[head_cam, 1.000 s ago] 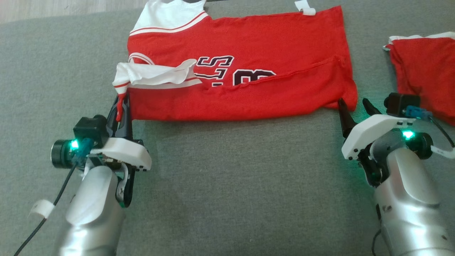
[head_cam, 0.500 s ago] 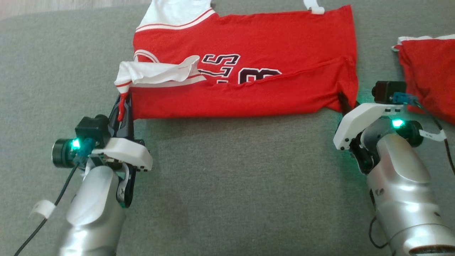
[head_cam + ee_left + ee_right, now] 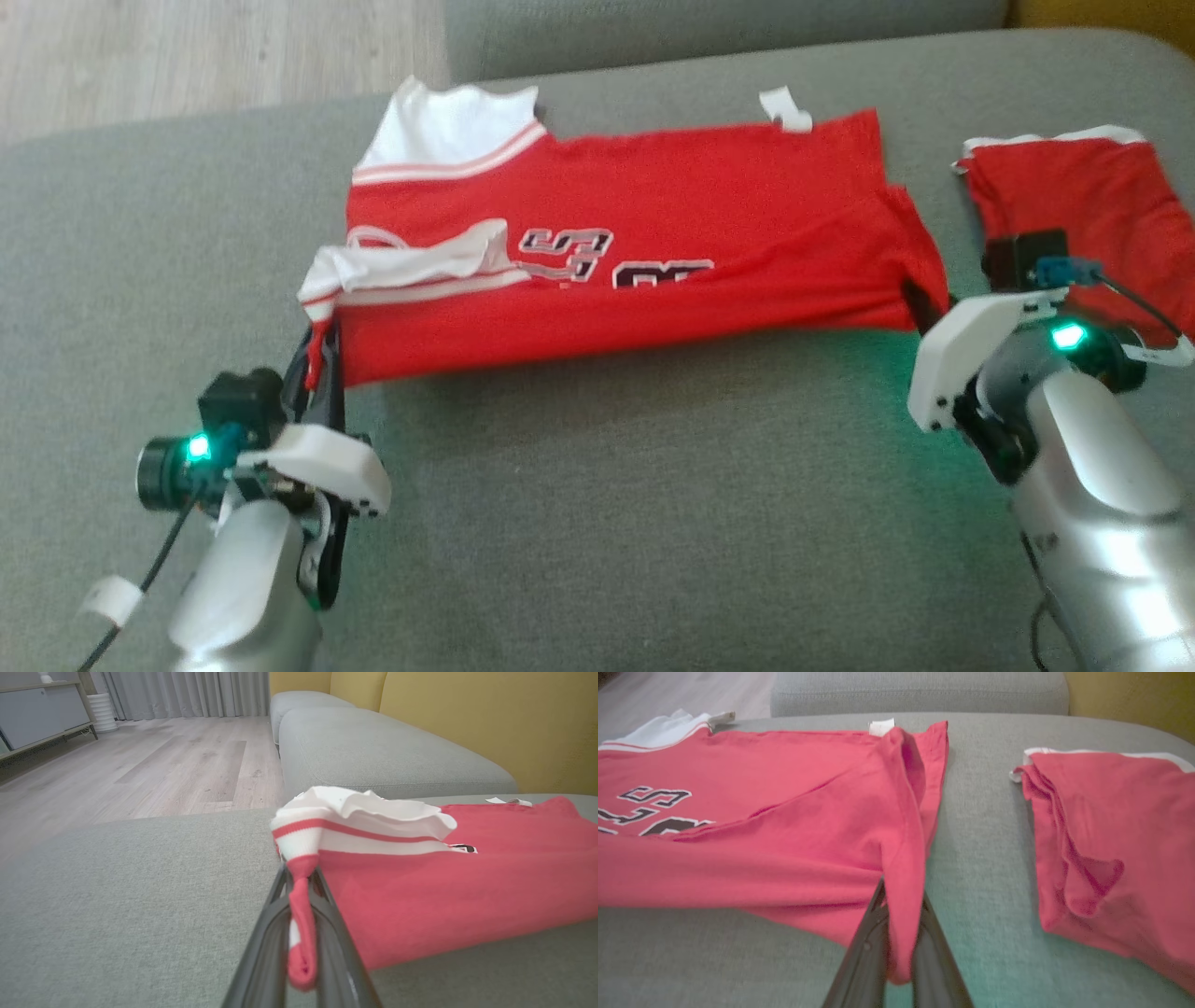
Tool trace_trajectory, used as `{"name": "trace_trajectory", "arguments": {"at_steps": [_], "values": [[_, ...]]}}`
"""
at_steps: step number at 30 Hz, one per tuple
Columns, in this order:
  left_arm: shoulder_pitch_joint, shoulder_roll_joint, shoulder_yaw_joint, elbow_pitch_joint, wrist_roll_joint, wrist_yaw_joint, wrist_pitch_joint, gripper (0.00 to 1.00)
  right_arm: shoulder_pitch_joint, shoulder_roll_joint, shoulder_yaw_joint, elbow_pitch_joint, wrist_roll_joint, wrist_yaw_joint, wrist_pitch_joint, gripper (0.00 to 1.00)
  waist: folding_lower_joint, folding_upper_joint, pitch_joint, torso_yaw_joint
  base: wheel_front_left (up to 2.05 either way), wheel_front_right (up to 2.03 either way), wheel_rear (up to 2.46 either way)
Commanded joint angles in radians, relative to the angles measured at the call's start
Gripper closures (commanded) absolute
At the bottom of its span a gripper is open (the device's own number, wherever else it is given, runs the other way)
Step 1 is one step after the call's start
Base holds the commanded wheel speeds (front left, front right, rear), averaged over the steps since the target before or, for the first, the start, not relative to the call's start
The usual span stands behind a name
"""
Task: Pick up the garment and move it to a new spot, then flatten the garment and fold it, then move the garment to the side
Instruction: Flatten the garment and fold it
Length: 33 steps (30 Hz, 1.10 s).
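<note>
A red jersey [image 3: 644, 252] with white sleeves and dark lettering lies spread on the grey sofa seat, its near edge lifted off the cushion. My left gripper [image 3: 322, 359] is shut on the jersey's near left corner, where a red and white strip [image 3: 301, 924] hangs between the fingers. At the jersey's near right corner my right gripper [image 3: 924, 313] is shut on a fold of red cloth [image 3: 903, 896] that drapes over its fingers [image 3: 866, 961]. Both corners [image 3: 322, 336] are held up slightly.
A second red garment [image 3: 1074, 215], folded, lies on the seat to the right, close behind my right wrist. Wooden floor [image 3: 187, 56] lies beyond the sofa's far left edge. A yellow backrest [image 3: 490, 723] rises on the right. The grey cushion [image 3: 607, 485] stretches between my arms.
My right gripper has shut on the jersey's near right corner. Both grippers have lifted the near edge. The head camera has tilted, showing more floor.
</note>
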Motion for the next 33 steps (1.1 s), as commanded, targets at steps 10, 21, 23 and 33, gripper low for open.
{"name": "trace_trajectory", "arguments": {"at_steps": [10,21,23,33], "values": [[0.134,0.065,0.008,-0.111,-0.019,0.007,0.054,1.00,0.177,-0.172,0.176,-0.294,0.241,-0.001,0.210,1.00,0.0001,0.0000,-0.107,-0.016,0.00,0.00,0.00],[0.279,0.090,-0.026,-0.251,-0.037,0.011,0.170,1.00,0.336,-0.243,0.163,-0.457,0.319,-0.001,0.332,1.00,0.0001,0.0000,-0.140,-0.017,0.00,0.00,0.00],[0.289,0.092,-0.033,-0.262,-0.039,0.011,0.191,0.85,0.355,-0.239,0.156,-0.465,0.322,-0.001,0.347,1.00,0.0001,0.0000,-0.139,-0.019,0.00,0.00,0.00],[0.268,0.108,-0.023,-0.296,-0.033,0.038,0.176,0.00,0.364,-0.196,0.071,-0.500,0.235,-0.001,0.313,0.00,0.0001,0.0000,-0.110,-0.032,0.00,0.00,0.00]]}}
